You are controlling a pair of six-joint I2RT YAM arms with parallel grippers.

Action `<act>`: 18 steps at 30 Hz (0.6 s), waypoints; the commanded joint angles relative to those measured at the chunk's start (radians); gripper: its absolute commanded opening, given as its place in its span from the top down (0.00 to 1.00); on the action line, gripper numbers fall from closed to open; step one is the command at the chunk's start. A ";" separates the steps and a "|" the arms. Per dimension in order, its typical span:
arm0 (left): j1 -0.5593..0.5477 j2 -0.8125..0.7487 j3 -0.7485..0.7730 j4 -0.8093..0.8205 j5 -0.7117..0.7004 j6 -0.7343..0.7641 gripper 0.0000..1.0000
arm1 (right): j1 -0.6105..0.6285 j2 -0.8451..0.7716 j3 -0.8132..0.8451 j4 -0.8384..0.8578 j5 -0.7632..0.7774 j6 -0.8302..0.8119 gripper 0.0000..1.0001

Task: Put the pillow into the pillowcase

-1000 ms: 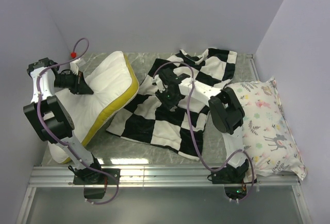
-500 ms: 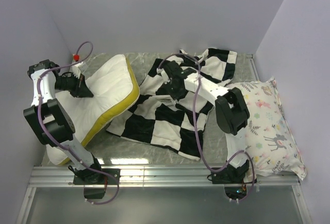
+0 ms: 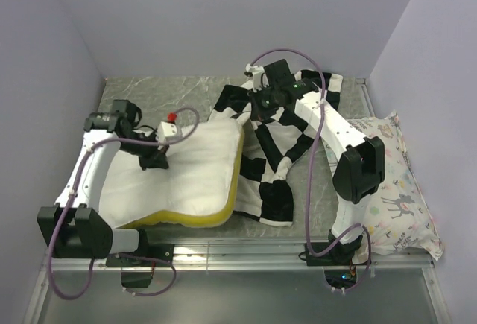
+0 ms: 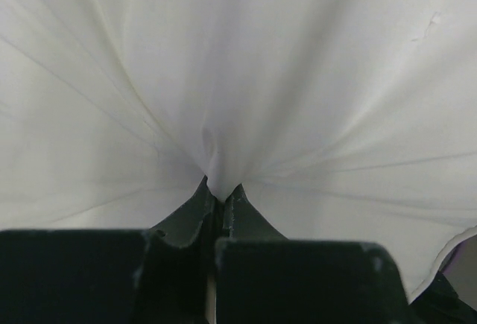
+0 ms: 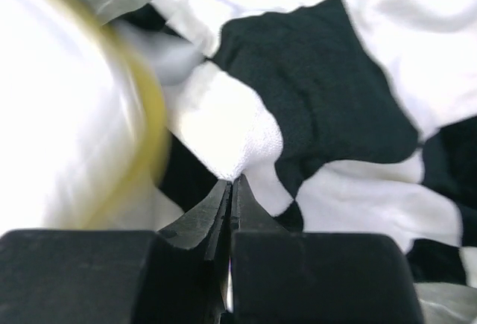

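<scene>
The white pillow [image 3: 194, 179] with its yellow band [image 3: 232, 182] lies left of centre, its right edge against the pillowcase [image 3: 277, 153]. My left gripper [image 3: 154, 162] presses into the pillow's top and is shut on a pinch of its white cover [image 4: 216, 153]. The black-and-white checked pillowcase is bunched and drawn up at the back. There my right gripper [image 3: 259, 104] is shut on a white fold of it [image 5: 231, 141]. In the right wrist view the pillow's yellow edge [image 5: 145, 115] sits just left of the held fold.
A deer-and-plant print pillow [image 3: 391, 190] lies along the right wall. The marble tabletop [image 3: 149, 89] is boxed in by walls on the left, back and right. A metal rail [image 3: 238, 253] runs along the near edge by the arm bases.
My left arm has dragged the pillow right and laid it flatter, up against the pillowcase. My right gripper has shut on the pillowcase and pulled it up and back, bunching it.
</scene>
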 commanded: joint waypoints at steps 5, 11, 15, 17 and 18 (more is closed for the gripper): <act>-0.276 -0.050 -0.124 0.079 0.004 -0.130 1.00 | -0.024 -0.009 0.034 0.032 -0.082 0.057 1.00; -0.338 0.021 -0.149 0.306 -0.031 -0.425 1.00 | -0.030 -0.021 0.019 0.023 -0.133 0.051 1.00; -0.263 0.111 -0.077 0.407 -0.042 -0.612 1.00 | -0.033 -0.063 -0.052 0.029 -0.128 0.019 1.00; -0.231 0.159 -0.036 0.470 -0.091 -0.698 1.00 | -0.033 -0.071 -0.076 0.023 -0.133 0.001 1.00; -0.226 0.177 -0.019 0.482 -0.128 -0.716 1.00 | -0.031 -0.071 -0.082 0.021 -0.141 -0.003 1.00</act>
